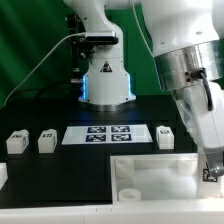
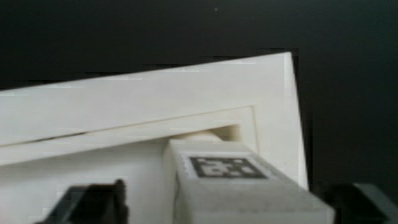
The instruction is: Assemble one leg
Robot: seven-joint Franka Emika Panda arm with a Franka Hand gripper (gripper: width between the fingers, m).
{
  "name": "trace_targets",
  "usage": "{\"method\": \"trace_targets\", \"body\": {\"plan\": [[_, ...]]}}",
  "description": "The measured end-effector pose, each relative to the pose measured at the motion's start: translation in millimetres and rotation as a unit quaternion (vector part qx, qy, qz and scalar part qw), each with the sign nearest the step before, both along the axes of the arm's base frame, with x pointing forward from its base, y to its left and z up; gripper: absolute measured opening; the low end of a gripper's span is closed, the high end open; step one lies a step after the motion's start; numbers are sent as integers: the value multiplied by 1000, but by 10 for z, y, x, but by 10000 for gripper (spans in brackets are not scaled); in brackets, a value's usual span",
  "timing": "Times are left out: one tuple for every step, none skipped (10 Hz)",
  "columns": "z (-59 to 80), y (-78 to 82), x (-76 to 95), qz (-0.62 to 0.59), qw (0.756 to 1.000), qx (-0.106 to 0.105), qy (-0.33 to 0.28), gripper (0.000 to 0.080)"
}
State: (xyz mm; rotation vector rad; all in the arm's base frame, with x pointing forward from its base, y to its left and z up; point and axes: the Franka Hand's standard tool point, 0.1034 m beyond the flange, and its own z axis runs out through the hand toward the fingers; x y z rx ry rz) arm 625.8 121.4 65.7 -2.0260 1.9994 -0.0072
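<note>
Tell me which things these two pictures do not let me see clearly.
- Gripper: in the exterior view only part of it shows, at the right edge.
- Held leg: the wrist view's edge cuts it off, so its lower end is unseen.
- Tray: each view shows only part of it.
- Marker board: tags too small to read in the exterior view.

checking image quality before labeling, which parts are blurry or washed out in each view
Exterior view: the arm's wrist housing is large, soft and bright near the lens, and a blue-white glow on the robot base is blown out. Wrist view: the white tray is overexposed with little surface detail, the leg is soft though its tag stays readable, and the end effector fingers are dark blurs.
</note>
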Motion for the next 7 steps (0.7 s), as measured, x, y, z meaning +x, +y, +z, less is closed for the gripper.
{"method": "trace_targets", "body": {"plan": [[-7, 14, -14, 90, 996, -21, -8, 621], [-6, 55, -21, 177, 983, -42, -8, 641], [1, 129, -40, 238, 970, -57, 1, 641], [23, 213, -56, 280, 957, -69, 9, 648], [22, 194, -42, 332, 940, -79, -5, 648], [19, 175, -41, 371, 925, -86, -12, 649], [19, 170, -39, 422, 901, -94, -23, 649]]}}
